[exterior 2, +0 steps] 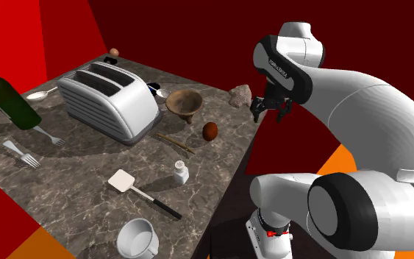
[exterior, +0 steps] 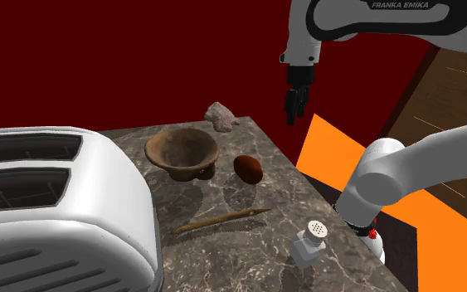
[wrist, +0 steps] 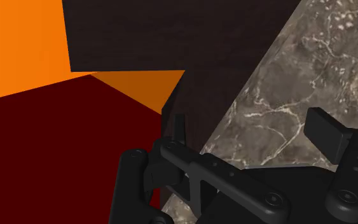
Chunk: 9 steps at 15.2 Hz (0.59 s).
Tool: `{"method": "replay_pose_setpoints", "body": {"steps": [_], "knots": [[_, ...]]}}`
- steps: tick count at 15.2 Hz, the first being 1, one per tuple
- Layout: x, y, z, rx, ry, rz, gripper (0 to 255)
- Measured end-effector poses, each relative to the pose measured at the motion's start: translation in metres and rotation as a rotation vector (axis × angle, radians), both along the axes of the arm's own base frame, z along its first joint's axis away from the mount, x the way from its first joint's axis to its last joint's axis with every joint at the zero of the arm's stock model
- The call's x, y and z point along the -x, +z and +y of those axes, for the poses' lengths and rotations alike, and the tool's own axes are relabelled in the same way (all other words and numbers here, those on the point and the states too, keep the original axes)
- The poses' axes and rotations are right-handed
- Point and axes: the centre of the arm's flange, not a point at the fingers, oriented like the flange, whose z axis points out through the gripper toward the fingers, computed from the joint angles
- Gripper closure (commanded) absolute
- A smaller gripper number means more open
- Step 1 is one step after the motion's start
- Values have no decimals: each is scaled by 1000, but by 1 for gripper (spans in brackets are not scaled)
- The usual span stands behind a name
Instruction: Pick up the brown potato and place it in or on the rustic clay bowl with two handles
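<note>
The brown potato (exterior: 248,168) (exterior 2: 210,131) lies on the marble countertop (wrist: 298,83), just to the shoulder view's right of the clay bowl (exterior: 182,152) (exterior 2: 184,103), which stands upright and holds nothing. My black gripper (exterior: 294,112) (exterior 2: 269,112) (wrist: 254,130) hangs in the air past the table's edge, above the potato and to its right in the shoulder view. Its fingers (wrist: 327,130) stand apart, open, with nothing between them.
A big white toaster (exterior: 49,207) (exterior 2: 109,99) stands beside the bowl. A grey rock (exterior: 220,116) sits behind the bowl, with a thin stick (exterior: 221,220) and a salt shaker (exterior: 310,240) nearer the stand. A spatula (exterior 2: 143,193), mug (exterior 2: 137,237), fork (exterior 2: 21,153) and green bottle (exterior 2: 6,96) lie further off.
</note>
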Motion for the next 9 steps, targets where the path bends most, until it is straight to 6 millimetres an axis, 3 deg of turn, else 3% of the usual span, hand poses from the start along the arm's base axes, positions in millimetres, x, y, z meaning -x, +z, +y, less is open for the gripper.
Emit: {"method": "replay_pose_setpoints", "body": {"steps": [3, 9], "knots": [[-3, -2, 14, -8, -7, 5, 0], [-13, -18, 81, -47, -46, 28, 0]]}}
